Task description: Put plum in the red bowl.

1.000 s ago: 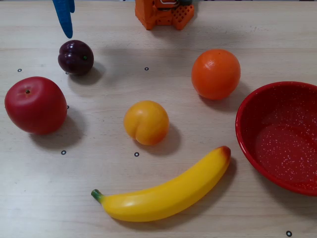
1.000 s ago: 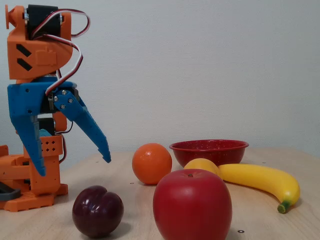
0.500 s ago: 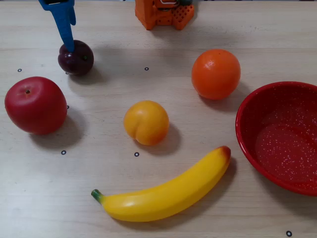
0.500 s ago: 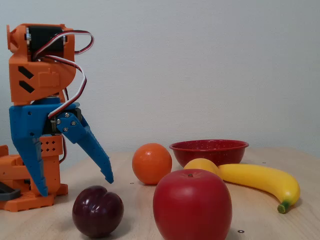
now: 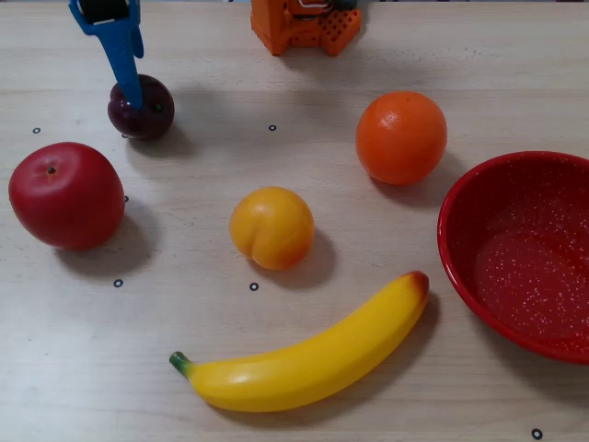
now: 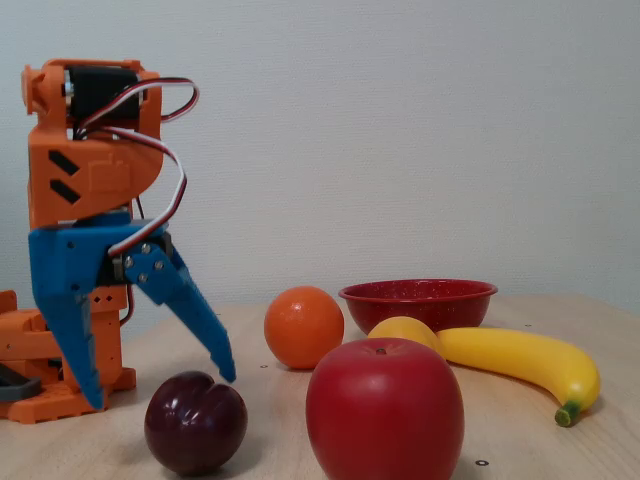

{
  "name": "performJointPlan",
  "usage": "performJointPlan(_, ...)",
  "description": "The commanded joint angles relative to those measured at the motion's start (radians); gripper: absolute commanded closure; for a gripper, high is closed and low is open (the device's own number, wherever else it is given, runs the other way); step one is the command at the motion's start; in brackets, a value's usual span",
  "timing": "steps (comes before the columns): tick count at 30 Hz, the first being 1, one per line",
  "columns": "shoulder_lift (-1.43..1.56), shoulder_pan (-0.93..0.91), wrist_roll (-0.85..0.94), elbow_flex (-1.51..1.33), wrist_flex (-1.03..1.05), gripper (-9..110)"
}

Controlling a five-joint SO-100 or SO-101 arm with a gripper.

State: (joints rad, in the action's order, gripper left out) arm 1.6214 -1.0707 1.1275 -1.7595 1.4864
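Observation:
The plum [image 5: 147,115] is a small dark purple fruit on the wooden table at the far left of the overhead view; in the fixed view it [image 6: 195,422] sits low in front. My blue gripper [image 6: 160,388] is open and empty, with its jaws spread wide over the plum. One fingertip [image 5: 134,99] hangs just over the plum's top; the other finger comes down on the base side of the plum. The red bowl [image 5: 460,249] with white speckles inside stands at the right edge of the overhead view and at the back in the fixed view [image 6: 418,300].
A red apple [image 5: 66,195] lies close to the plum. A yellow-orange peach [image 5: 271,227], an orange [image 5: 401,137] and a banana [image 5: 308,359] lie between the plum and the bowl. The orange arm base [image 5: 304,26] stands at the top edge.

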Motion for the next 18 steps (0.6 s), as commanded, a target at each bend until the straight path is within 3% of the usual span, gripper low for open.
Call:
performJointPlan(1,0.031,0.044,-0.017,0.051,-0.021,62)
performJointPlan(18,-0.015,0.058,0.020,0.044,-0.074,55)
